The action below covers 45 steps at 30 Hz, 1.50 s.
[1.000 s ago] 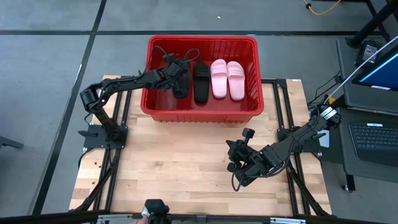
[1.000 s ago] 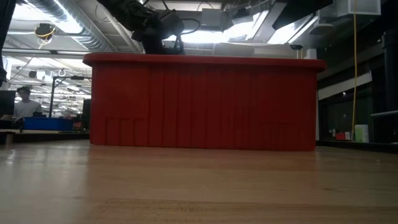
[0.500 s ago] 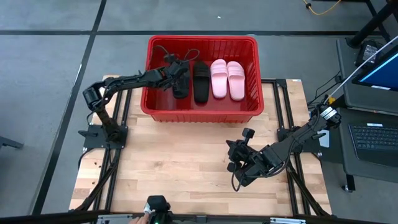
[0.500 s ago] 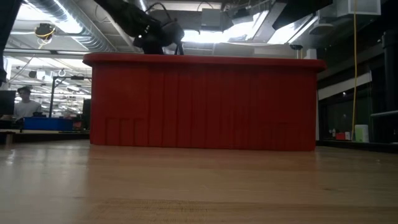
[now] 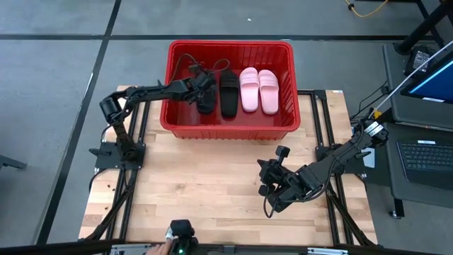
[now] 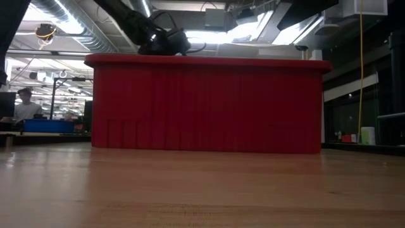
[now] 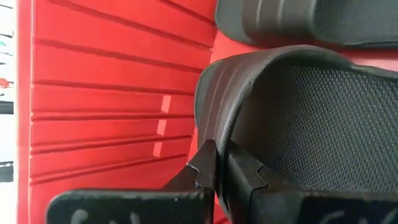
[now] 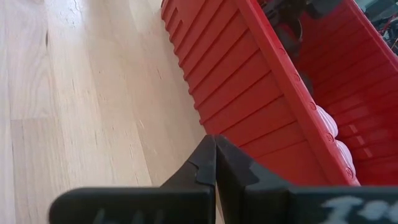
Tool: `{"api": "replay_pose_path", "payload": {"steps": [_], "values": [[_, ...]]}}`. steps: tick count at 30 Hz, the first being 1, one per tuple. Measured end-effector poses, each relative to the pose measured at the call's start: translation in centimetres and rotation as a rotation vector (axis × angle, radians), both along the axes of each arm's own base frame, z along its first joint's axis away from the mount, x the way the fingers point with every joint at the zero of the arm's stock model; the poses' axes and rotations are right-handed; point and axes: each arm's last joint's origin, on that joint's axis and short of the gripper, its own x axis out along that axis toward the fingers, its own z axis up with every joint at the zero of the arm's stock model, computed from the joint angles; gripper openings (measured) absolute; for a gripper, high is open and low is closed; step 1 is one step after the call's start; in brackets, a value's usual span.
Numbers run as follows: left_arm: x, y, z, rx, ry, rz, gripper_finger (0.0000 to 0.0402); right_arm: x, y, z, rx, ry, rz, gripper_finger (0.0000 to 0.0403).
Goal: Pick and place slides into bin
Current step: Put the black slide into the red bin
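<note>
The red bin [image 5: 230, 131] stands at the table's far middle. In it lie one black slide [image 5: 228, 93] and two pale pink slides [image 5: 249, 90] [image 5: 267, 91] side by side. My left gripper [image 5: 201, 86] reaches into the bin's left part from the left and is shut on the second black slide [image 5: 205, 100], left of the first. In the low view my left gripper [image 6: 166, 43] shows just above the bin's rim [image 6: 209, 61]. My right gripper [image 5: 273, 193] is shut and empty above the table's near right part. My left gripper pinches the black slide's ribbed strap at its edge [image 7: 210, 127] between its two fingers [image 7: 242, 171]. It comes slanting down from the table's left. The slide is inside the bin; I cannot tell whether its sole rests on the bin's floor.
The bin's left wall [image 7: 112, 93] is close beside my left gripper. The bin's near wall [image 8: 249, 93] is ahead of my right gripper [image 8: 215, 155]. The bare wooden table [image 5: 205, 184] stretches in front of the bin. A person [image 6: 25, 104] sits far behind the table.
My left gripper has gone down toward the bin's rim with the black slide, still shut on it. The slide stays in the bin's left part beside the other black one.
</note>
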Motion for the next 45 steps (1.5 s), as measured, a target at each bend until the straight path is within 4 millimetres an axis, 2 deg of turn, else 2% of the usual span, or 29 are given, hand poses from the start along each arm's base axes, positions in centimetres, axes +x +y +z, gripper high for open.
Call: {"api": "replay_pose_path", "payload": {"steps": [7, 35, 45], "values": [[-0.6, 0.8, -0.1, -0.028, -0.033, 0.018, 0.0008, 0.0, 0.0, 0.0, -0.002, 0.002, 0.0, 0.0006], [-0.4, 0.7, -0.2, -0.074, -0.064, -0.025, 0.0008, 0.0, 0.0, 0.0, -0.002, 0.003, 0.0, 0.0006], [-0.8, 1.3, -0.5, -0.083, -0.066, -0.001, 0.0008, 0.0, 0.0, 0.0, -0.001, 0.002, 0.0, 0.0006]]}}
